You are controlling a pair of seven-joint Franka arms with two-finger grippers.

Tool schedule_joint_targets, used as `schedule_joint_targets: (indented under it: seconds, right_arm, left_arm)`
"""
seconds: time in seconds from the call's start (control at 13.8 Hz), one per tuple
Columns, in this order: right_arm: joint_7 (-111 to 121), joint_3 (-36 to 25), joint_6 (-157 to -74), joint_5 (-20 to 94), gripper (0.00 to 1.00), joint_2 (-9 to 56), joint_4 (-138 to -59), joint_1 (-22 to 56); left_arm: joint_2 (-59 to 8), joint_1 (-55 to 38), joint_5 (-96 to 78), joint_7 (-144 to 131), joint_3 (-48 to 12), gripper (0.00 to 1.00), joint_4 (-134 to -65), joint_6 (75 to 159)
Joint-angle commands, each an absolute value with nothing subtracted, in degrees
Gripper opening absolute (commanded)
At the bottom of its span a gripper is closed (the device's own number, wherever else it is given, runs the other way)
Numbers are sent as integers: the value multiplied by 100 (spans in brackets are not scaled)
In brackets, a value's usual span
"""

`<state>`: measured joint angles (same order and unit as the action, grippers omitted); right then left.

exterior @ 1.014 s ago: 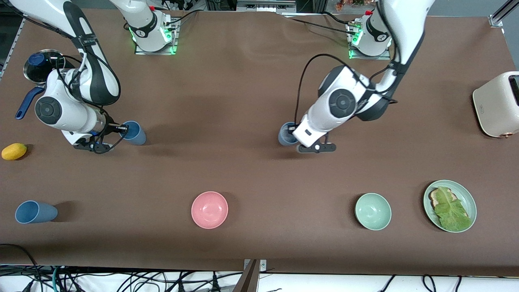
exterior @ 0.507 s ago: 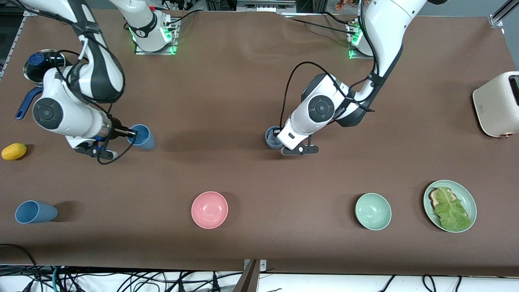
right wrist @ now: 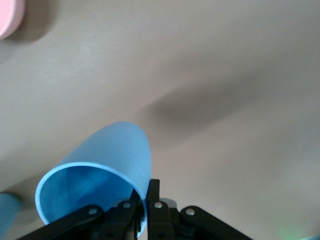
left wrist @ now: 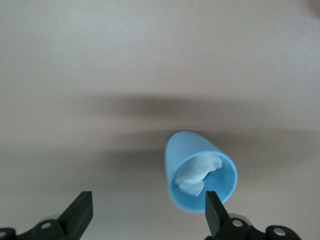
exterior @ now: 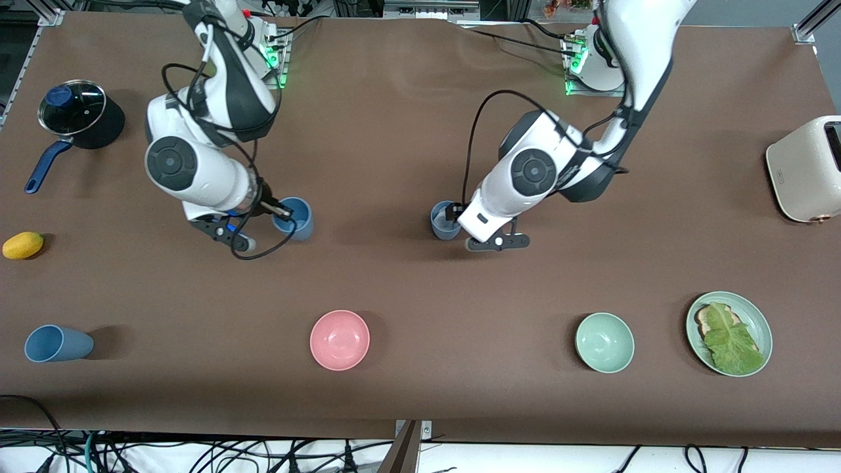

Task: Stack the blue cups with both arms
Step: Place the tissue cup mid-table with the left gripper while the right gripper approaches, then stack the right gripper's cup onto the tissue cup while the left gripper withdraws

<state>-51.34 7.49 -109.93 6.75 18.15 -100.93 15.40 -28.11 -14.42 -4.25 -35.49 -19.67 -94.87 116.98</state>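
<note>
While both arms hang over the worktop (exterior: 407, 131) | right hand (exterior: 281, 211) pinches sky-blue cup (exterior: 294, 217) by its rim | left hand (exterior: 453, 215) spread wide, grey-blue cup (exterior: 444, 222) beyond its fingers

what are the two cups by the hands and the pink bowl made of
Sky-blue cup in the right tool: likely matte plastic, thin even rim. Grey-blue cup, at the open left tool: probably the same, duller. Pink bowl: smooth satin, plastic or melamine.

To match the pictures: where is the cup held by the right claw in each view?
Front view: sky-blue cup in the right claw, farther from the camera than the pink bowl.
Left wrist view: not in it.
Right wrist view: the cup, its rim in the claw.
Shared landmark: pink bowl.
</note>
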Motion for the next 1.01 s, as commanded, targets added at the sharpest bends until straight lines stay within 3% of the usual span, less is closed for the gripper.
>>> schedule_joint_targets:
  seconds: [0.0, 0.43, 0.72, 0.94]
  right_arm:
    - [-6384, 712, -10591, 879, 0, 2380, -9064, 2133]
    - [-8365, 712, -10757, 1142, 0, 3382, -7631, 3285]
    - [-9060, 712, -11020, 1143, 0, 3779, -7023, 3603]
    - [-9246, 721, -11452, 1204, 0, 3902, -6987, 3674]
  left_arm:
    - [-2155, -934, -281, -2676, -1969, 100, -9554, 10936]
    - [-872, -54, 114, -1188, -1969, 100, -9562, 9732]
    - [-74, 246, 114, -767, -1873, 100, -9684, 9255]
    - [377, -175, -261, 253, -899, 100, -9975, 9255]
